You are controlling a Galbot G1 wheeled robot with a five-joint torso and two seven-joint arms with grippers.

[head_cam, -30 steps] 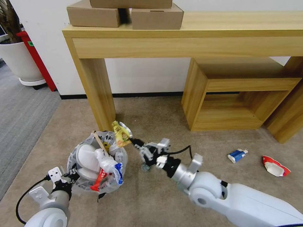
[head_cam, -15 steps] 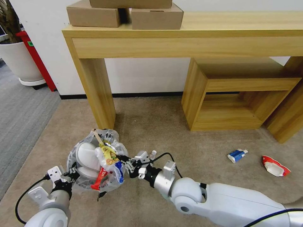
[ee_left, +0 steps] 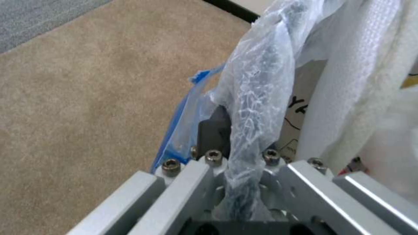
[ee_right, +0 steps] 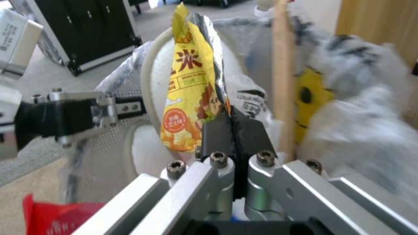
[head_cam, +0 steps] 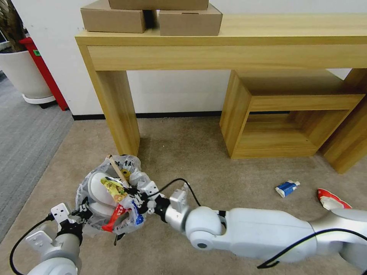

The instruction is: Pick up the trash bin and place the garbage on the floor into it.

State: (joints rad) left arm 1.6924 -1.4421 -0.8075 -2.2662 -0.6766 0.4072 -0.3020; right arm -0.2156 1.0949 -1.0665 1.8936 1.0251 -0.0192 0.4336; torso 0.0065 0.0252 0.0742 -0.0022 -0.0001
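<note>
Nearest the robot, the left gripper (head_cam: pixel 78 214) is shut tight on the bin's (head_cam: pixel 91 223) bagged rim. In the left wrist view the clear bag (ee_left: pixel 257 91) runs right down between its fingers. It holds the bin low, near the floor (head_cam: pixel 183 152).

The bin is very full. Two white slippers (head_cam: pixel 95 187) are packed in it, with a stick (head_cam: pixel 116 170) poking up and a red wrapper (head_cam: pixel 112 221) hanging over the near edge.

The right gripper (head_cam: pixel 132 193) is over the bin now. A second ago it was off to the right of the bin, with the yellow wrapper (head_cam: pixel 114 190) held up high by the table leg (head_cam: pixel 118 110). Since then the arm has swung left and come down, and the wrapper sits on top of the pile. In the right wrist view the black fingers (ee_right: pixel 217 130) are pressed together on the wrapper's (ee_right: pixel 191 94) bottom edge, so it has not let go yet.

This means the wrapper is where it needs to be. I think the fingers only have to open and it will stay in the bin, but the pile is high, so it might slide off.

A small clear bottle (head_cam: pixel 186 188) peeks out behind the right arm, on the floor.

Farther off to the right, a blue and white tube (head_cam: pixel 287 188) and a red and white wrapper (head_cam: pixel 329 199) lie on the floor, near each other. So the job is not done.

Farthest back, the table stands at the wall with boxes (head_cam: pixel 153 15) on top.
</note>
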